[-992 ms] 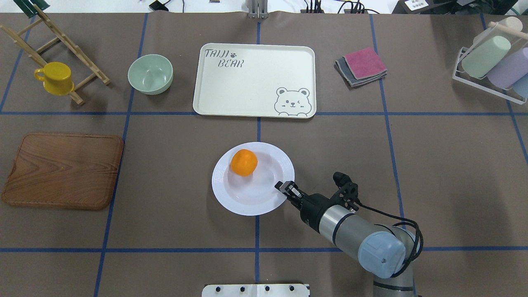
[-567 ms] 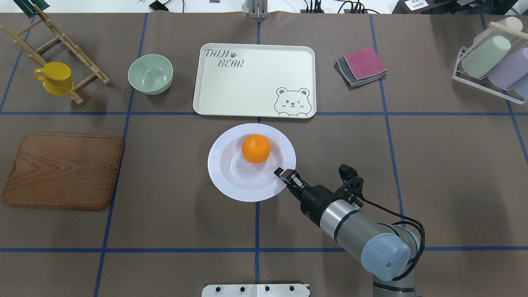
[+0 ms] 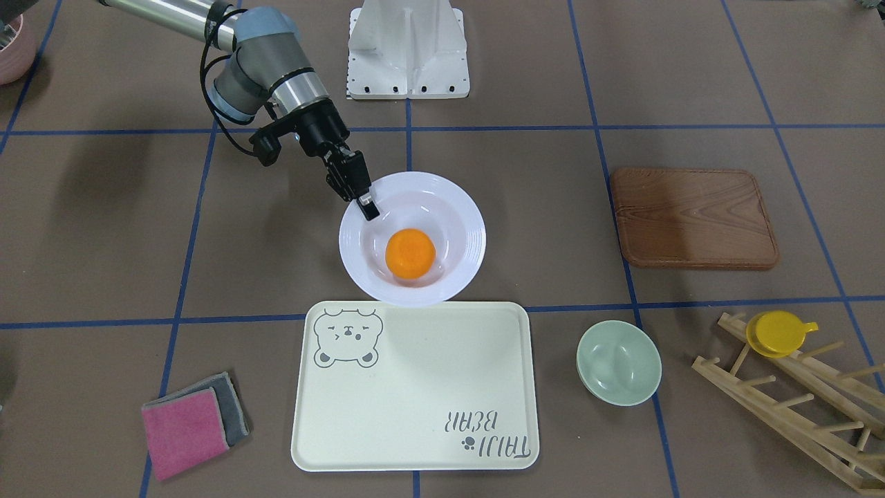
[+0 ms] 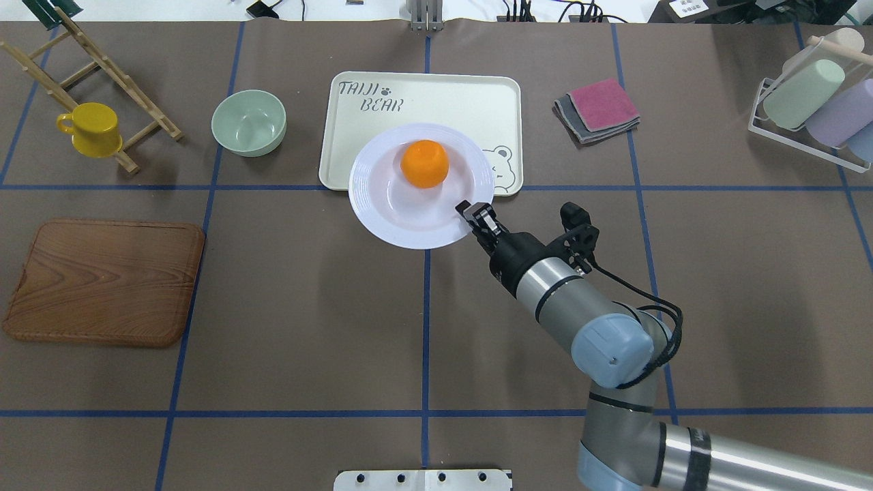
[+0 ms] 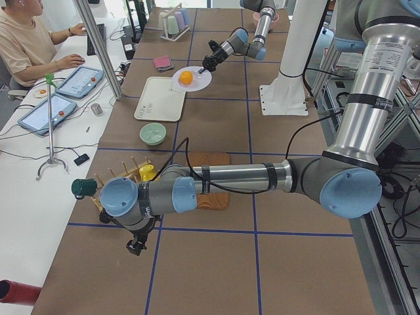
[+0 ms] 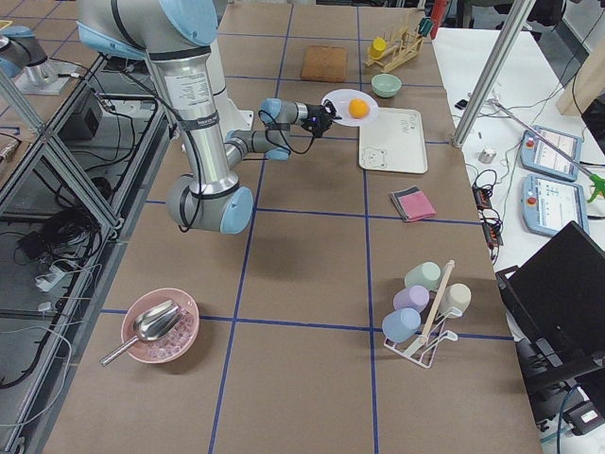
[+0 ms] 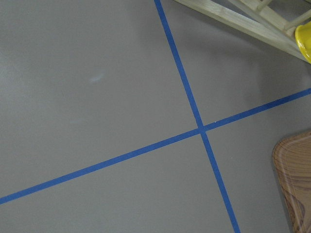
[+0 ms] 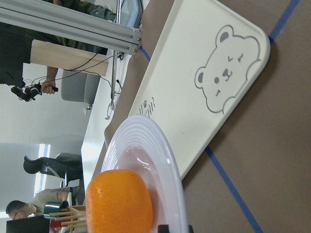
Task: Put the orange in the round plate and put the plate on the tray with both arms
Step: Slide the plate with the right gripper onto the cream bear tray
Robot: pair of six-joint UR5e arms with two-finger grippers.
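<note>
The orange (image 4: 424, 164) lies in the sunken centre of the white round plate (image 4: 409, 221). My right gripper (image 4: 472, 211) is shut on the plate's near right rim and holds it off the table. In the overhead view the plate overlaps the near edge of the cream tray (image 4: 443, 102) and partly covers the bear drawing. From the front, the gripper (image 3: 366, 204) pinches the rim, and the plate (image 3: 456, 207) with the orange (image 3: 410, 254) reaches the tray (image 3: 415, 387). My left gripper (image 5: 136, 246) hangs open, well above the table's left end.
A pale green bowl (image 4: 248, 123) stands left of the tray, folded cloths (image 4: 599, 109) to its right. A wooden board (image 4: 102, 281) and a rack with a yellow cup (image 4: 92, 128) are at the left. A rack of cups (image 4: 811, 102) is far right. A person sits beyond the table.
My right arm has carried the plate with the orange away from the robot, from the table's middle to over the tray's near edge. The orange has rolled a little to the right in the plate.
</note>
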